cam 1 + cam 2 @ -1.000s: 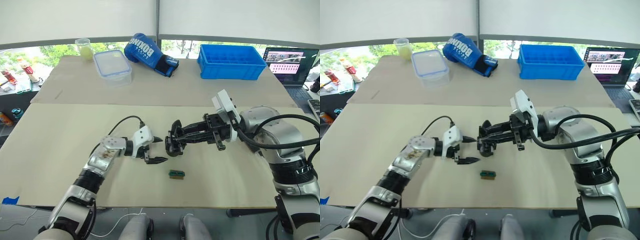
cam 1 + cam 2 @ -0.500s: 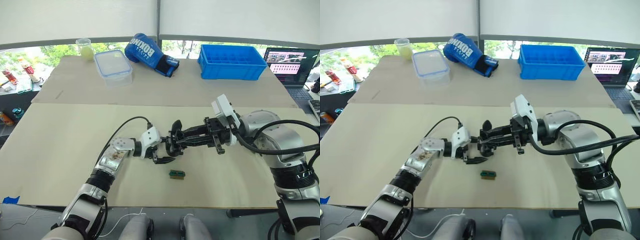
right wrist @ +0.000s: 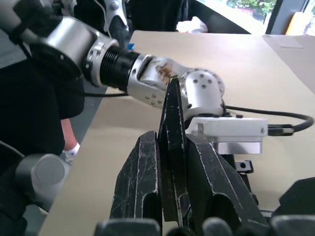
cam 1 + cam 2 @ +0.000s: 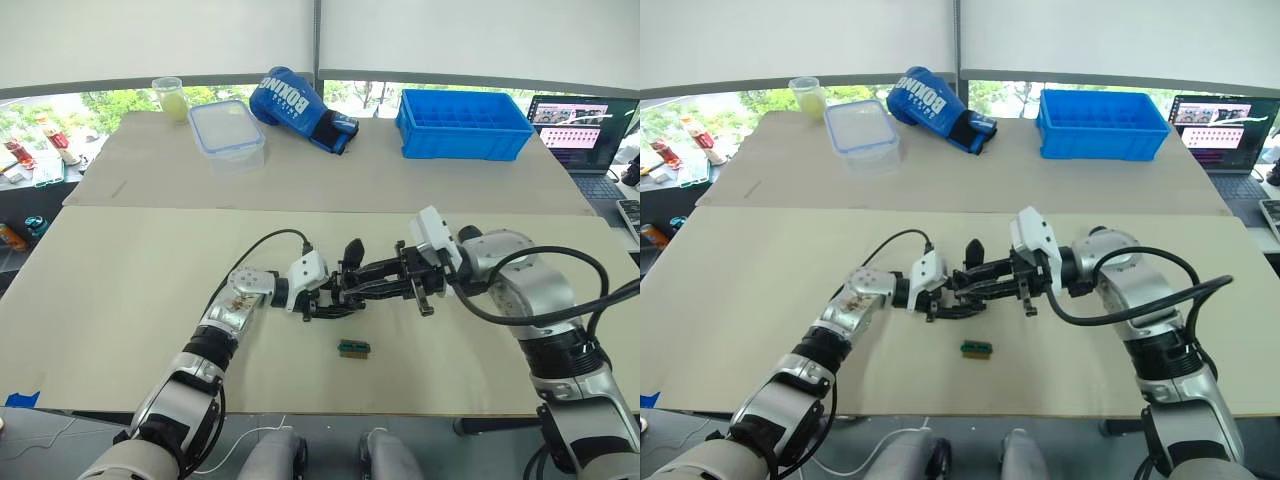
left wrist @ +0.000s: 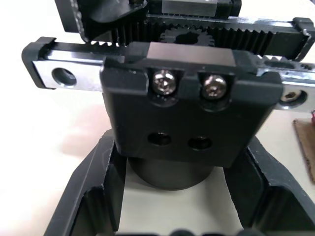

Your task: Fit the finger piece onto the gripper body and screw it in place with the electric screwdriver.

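Black plastic is meeting black plastic above the desk's (image 4: 120,300) middle, nearer its front edge; the right hand (image 4: 352,288) is gripping the finger piece (image 3: 172,147), its fingers (image 3: 140,182) pinching the flat sides; the left hand (image 5: 182,196) is cradling the gripper body (image 5: 189,125), fingers (image 5: 98,187) closing round its round base, two empty screw holes facing the wrist camera; both parts are looking stiff, light and rather slick, so holding flat faces and base seems wisest; a green block (image 4: 353,348) is lying just in front.
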Available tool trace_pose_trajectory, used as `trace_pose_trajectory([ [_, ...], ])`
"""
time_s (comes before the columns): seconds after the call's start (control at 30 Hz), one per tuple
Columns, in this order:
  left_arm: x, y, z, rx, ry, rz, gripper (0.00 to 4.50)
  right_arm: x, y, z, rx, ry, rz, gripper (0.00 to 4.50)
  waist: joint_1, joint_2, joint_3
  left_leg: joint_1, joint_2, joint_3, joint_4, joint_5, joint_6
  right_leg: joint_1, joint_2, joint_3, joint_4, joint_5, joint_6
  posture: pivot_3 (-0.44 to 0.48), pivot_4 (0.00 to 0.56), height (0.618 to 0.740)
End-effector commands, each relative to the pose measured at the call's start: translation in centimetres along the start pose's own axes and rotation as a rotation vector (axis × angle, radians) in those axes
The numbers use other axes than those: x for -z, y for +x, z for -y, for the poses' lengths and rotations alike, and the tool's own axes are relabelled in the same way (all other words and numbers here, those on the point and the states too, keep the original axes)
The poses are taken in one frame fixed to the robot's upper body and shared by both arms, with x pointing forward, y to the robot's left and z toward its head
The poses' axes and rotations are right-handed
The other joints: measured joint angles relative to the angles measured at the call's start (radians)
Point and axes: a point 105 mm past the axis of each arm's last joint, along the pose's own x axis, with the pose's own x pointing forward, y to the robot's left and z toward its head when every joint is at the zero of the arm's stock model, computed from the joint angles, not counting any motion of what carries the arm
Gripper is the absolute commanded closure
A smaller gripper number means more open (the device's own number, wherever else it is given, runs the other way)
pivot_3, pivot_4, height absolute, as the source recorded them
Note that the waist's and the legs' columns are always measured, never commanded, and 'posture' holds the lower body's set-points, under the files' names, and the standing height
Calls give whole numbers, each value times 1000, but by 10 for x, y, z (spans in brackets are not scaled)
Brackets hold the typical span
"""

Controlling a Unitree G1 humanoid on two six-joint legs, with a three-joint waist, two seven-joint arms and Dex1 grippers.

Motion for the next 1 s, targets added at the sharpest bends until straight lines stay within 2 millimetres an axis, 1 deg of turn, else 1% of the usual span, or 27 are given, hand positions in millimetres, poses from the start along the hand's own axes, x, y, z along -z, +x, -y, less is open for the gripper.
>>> trace_pose_trajectory([
  [0.03, -3, 0, -6, -6, 38, -6, 2220, -3, 2, 4, -9, -61, 8, 4175, 0, 0, 0, 0, 0, 0, 0, 0, 0, 0, 0, 0, 0, 0, 0, 0, 150, 740],
  [0.43, -2, 0, -8, 0, 38, -4, 2220, 10, 1, 22, 51, -18, 11, 4175, -1, 0, 0, 0, 0, 0, 1, 0, 0, 0, 0, 0, 2, 0, 0, 0, 150, 740],
  [0.73, -5, 0, -9, -4, 35, 7, 2220, 24, 2, 26, 65, 17, -27, 4175, -2, 0, 0, 0, 0, 0, 1, 0, 0, 0, 0, 0, 4, 0, 0, 0, 150, 740],
  [0.83, -5, 0, -8, -2, 35, 10, 2220, 31, 0, 27, 77, 41, -47, 4175, -2, 0, 0, 1, 0, 0, 1, 0, 0, 0, 0, 0, 4, 0, 0, 0, 150, 740],
  [1.0, -4, -1, -7, -5, 31, 12, 2220, 39, 0, 26, 99, 83, -44, 4175, -2, 0, 0, 2, 0, 0, 1, 0, 0, 1, 0, 0, 5, 0, 0, 0, 150, 740],
])
